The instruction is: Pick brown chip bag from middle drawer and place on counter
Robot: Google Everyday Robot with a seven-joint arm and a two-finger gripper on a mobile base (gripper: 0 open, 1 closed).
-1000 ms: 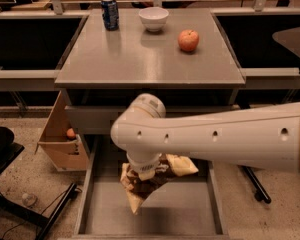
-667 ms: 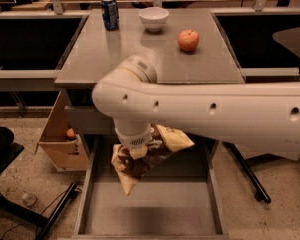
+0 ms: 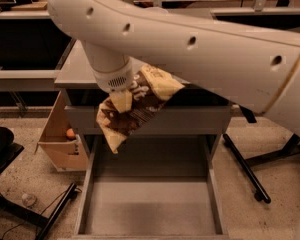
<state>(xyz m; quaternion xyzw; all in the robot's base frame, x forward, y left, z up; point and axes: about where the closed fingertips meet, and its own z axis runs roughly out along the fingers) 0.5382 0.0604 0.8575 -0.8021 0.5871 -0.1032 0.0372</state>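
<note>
Above the back of the open drawer (image 3: 150, 209), the gripper (image 3: 122, 100) is clamped on the bag (image 3: 137, 109), holding it tilted and clear of the drawer walls, likely so it can swing onto the bench (image 3: 72, 70).

Speckled beige floor (image 3: 20, 134), cardboard box (image 3: 57, 131) at left.

One gripper (image 3: 121, 102), above one middle drawer (image 3: 150, 206), holds one brown chip bag (image 3: 140, 110); one cardboard box (image 3: 56, 130) beside.

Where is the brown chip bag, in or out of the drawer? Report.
Out: the brown chip bag hangs from the gripper, above the open middle drawer.
</note>
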